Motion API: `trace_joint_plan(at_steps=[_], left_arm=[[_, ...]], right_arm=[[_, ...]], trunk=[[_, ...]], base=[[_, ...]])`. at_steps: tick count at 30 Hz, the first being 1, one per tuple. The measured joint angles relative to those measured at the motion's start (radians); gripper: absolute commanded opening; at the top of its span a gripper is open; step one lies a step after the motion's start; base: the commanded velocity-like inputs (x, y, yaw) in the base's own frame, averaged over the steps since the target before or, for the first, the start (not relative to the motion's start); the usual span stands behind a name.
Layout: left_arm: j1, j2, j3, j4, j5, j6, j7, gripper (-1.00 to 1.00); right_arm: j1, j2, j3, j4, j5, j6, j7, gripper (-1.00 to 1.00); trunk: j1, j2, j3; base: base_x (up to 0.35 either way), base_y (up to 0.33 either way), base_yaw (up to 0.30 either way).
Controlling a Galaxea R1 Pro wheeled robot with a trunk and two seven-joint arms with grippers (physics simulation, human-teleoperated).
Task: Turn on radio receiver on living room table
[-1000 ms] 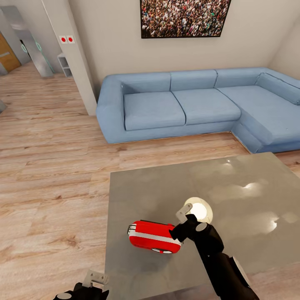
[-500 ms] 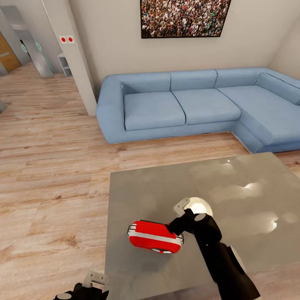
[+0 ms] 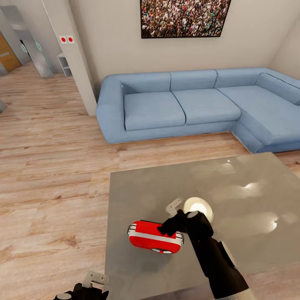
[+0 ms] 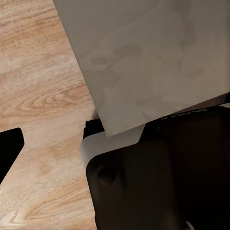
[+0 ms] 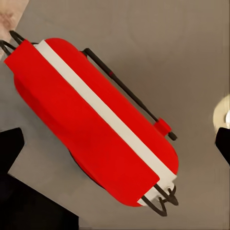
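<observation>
The red radio receiver (image 3: 153, 239) with its white band lies on the near left part of the grey table (image 3: 241, 196). Close up, the radio receiver (image 5: 91, 139) shows its thin black handle along one side. My right gripper (image 3: 167, 221) hovers over the radio's right end and stands open. Its dark fingertips (image 5: 10, 143) sit wide apart on either side of the red body, and contact cannot be judged. My left gripper (image 3: 91, 284) hangs low by the table's near left corner, open and holding nothing; one dark fingertip (image 4: 8, 149) shows over the wood floor.
A blue L-shaped sofa (image 3: 196, 104) stands beyond the table under a framed crowd photo (image 3: 185, 17). Light wood floor (image 3: 54, 166) stretches to the left. A bright lamp reflection (image 3: 199, 207) glares on the tabletop beside my right arm. The table's corner (image 4: 143, 67) overhangs my dark base.
My right gripper has moved left and a little down, from beside the radio's right end to over its top. The radio and the left arm have stayed put.
</observation>
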Motion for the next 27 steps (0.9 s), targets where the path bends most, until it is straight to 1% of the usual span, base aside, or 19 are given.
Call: trace_joint_plan(at_steps=[4,8,11,12,13,17,24,27], left_arm=[[0.0,0.0,0.0,0.0,0.0,0.0,0.0,1.0],[0.0,0.0,0.0,0.0,0.0,0.0,0.0,1.0],[0.0,0.0,0.0,0.0,0.0,0.0,0.0,1.0],[0.0,0.0,0.0,0.0,0.0,0.0,0.0,1.0],[0.0,0.0,0.0,0.0,0.0,0.0,0.0,1.0],[0.0,0.0,0.0,0.0,0.0,0.0,0.0,1.0],[0.0,0.0,0.0,0.0,0.0,0.0,0.0,1.0],[0.0,0.0,0.0,0.0,0.002,-0.017,0.0,1.0]], right_arm=[[0.001,0.015,0.001,0.041,0.026,-0.007,0.001,1.0],[0.001,0.018,0.003,0.052,0.033,-0.009,0.0,1.0],[0.001,0.019,0.026,0.057,0.034,-0.01,-0.002,1.0],[0.001,0.019,0.038,0.059,0.034,-0.01,-0.004,1.0],[0.001,0.019,0.064,0.066,0.035,-0.01,-0.007,1.0],[0.001,0.02,0.105,0.1,0.036,-0.011,-0.017,1.0],[0.0,0.019,0.122,0.129,0.037,-0.012,-0.034,1.0],[0.0,0.019,0.124,0.132,0.038,-0.012,-0.036,1.0]], trunk=[[0.0,0.0,0.0],[0.0,0.0,0.0],[0.0,0.0,0.0],[0.0,0.0,0.0],[0.0,0.0,0.0],[0.0,0.0,0.0],[0.0,0.0,0.0],[0.0,0.0,0.0]], base=[[0.0,0.0,0.0],[0.0,0.0,0.0],[0.0,0.0,0.0],[0.0,0.0,0.0],[0.0,0.0,0.0],[0.0,0.0,0.0],[0.0,0.0,0.0],[0.0,0.0,0.0]])
